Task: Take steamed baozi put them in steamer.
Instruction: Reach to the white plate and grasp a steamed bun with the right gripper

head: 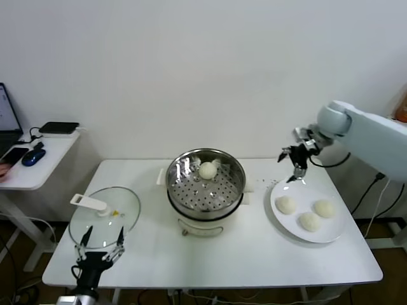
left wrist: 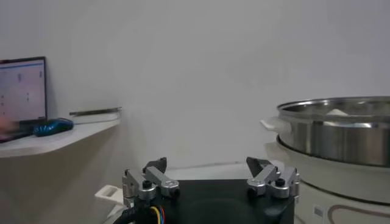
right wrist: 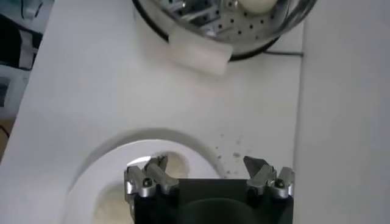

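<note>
1. Head view: steamer point(head: 205, 185) stands at the middle of the table point(head: 254, 260), slightly toward the back edge, on its white base.
2. One bun point(head: 208, 169) lies inside it on the perforated floor, at the back side of the pot.
3. Three more buns point(head: 310, 221) lie on a plate point(head: 283, 225) near the table's right edge, grouped close together.
4. Right gripper point(head: 296, 166) hangs over the back rim of the plate, empty, jaws spread wide. The nearest plate bun is just in front of and below it; the steamer bun is well to its left.
5. Left gripper point(head: 95, 254) sits at the front left corner, jaws apart and holding nothing, just in front of a glass lid point(head: 105, 216) lying flat on the table. All buns are well apart from it.
6. A side desk point(head: 32, 166) with a mouse point(head: 33, 157) stands beyond the table's left edge.
7. Left wrist view: left gripper point(left wrist: 210, 181) is spread and empty; the steamer point(left wrist: 341, 137) rises beyond it to one side, with a bit of pale bun point(left wrist: 336, 112) showing above its rim.
8. Right wrist view: right gripper point(right wrist: 207, 176) is spread, nothing between its fingers point(right wrist: 149, 178). The plate point(right wrist: 116, 164) lies beneath it, with a bun point(right wrist: 177, 164) showing just beside one finger. Farther off, the steamer point(right wrist: 244, 30) holds its bun point(right wrist: 256, 5) at the picture's edge.
</note>
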`<action>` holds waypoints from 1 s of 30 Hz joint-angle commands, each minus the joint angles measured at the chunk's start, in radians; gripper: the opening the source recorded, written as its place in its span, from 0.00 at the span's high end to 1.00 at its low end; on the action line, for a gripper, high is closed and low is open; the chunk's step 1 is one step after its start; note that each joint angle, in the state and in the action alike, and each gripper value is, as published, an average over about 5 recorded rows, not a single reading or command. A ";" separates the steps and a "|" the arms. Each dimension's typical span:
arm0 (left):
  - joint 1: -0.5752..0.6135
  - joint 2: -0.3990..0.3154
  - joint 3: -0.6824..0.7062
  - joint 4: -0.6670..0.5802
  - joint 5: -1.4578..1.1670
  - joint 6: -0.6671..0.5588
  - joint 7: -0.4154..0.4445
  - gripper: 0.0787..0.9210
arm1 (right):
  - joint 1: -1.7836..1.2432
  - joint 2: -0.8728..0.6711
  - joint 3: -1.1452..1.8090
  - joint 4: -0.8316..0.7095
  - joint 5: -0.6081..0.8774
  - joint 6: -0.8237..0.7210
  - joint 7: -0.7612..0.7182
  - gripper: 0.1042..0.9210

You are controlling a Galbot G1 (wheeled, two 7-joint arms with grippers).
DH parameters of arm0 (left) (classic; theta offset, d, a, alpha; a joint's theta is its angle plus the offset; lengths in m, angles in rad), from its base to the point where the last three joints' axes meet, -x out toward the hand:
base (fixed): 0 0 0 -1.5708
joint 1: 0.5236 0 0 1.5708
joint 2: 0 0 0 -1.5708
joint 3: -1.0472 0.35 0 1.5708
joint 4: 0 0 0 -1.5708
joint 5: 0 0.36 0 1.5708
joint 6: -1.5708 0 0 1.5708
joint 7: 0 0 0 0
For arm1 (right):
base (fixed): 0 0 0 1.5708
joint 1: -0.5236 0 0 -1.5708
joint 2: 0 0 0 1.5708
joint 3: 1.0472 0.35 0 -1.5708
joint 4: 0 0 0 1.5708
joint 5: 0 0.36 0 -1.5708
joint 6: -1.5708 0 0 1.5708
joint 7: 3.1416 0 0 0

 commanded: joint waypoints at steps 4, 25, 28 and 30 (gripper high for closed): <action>0.006 0.004 -0.003 0.002 -0.001 -0.003 0.000 0.12 | -0.238 0.004 0.169 -0.112 -0.130 -0.037 0.025 0.12; -0.003 0.005 -0.006 0.017 -0.002 0.001 0.000 0.12 | -0.332 0.134 0.254 -0.263 -0.194 0.000 0.025 0.12; -0.004 0.005 -0.006 0.020 -0.002 0.000 0.000 0.12 | -0.336 0.146 0.265 -0.280 -0.213 0.015 0.025 0.12; -0.005 0.005 -0.006 0.022 -0.003 0.000 0.000 0.12 | -0.338 0.149 0.268 -0.285 -0.219 0.016 0.024 0.12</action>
